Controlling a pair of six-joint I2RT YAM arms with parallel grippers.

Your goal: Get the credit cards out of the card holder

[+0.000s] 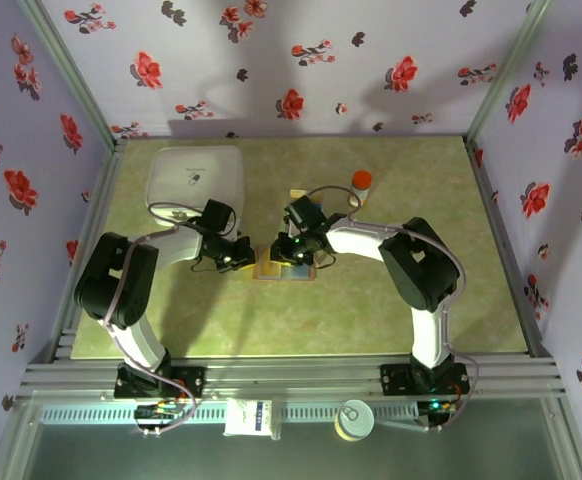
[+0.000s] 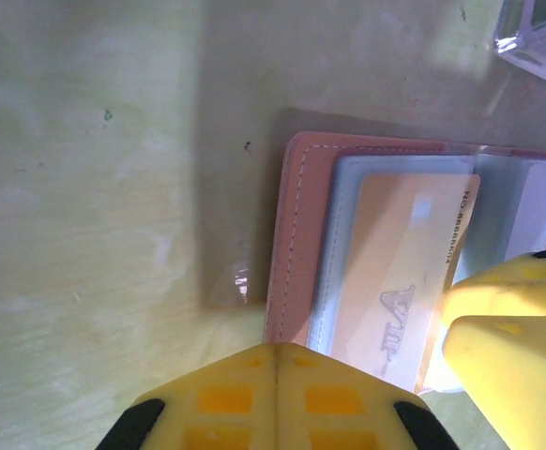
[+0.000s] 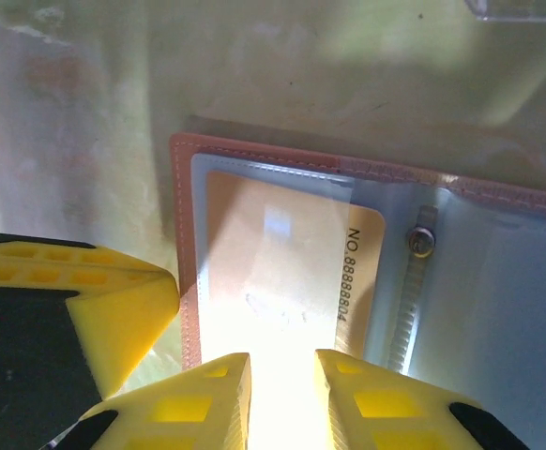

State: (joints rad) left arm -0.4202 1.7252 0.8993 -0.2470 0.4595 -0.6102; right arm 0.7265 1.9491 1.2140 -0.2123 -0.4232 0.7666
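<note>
Card holder (image 1: 283,271) lies open and flat on the table (image 1: 391,310), about mid-table, between the two grippers. It has a tan stitched outer edge and blue-grey pockets with clear film inside.

Credit cards: one pale yellow card (image 3: 282,262) sits in the left half. It is partly under the clear film and has a printed number along one edge. In the top view the right half looks teal-blue, too small to tell whether that is a card.

Left gripper (image 2: 278,394) is closed, fingers pressed together with nothing seen between them. Its tip is at the edge of the holder's left half, and I cannot tell whether it touches.

Right gripper (image 3: 282,394) has its fingers a little apart with a narrow gap, right over the edge of the pale yellow card. Glare there hides whether they touch or pinch the card. The two grippers are just beside each other.

A clear tray (image 2: 545,42) is just beyond the holder on the far side. A white square container (image 1: 196,180) is far-left. An orange-capped bottle (image 1: 361,180) is far, right of centre, upright.
</note>
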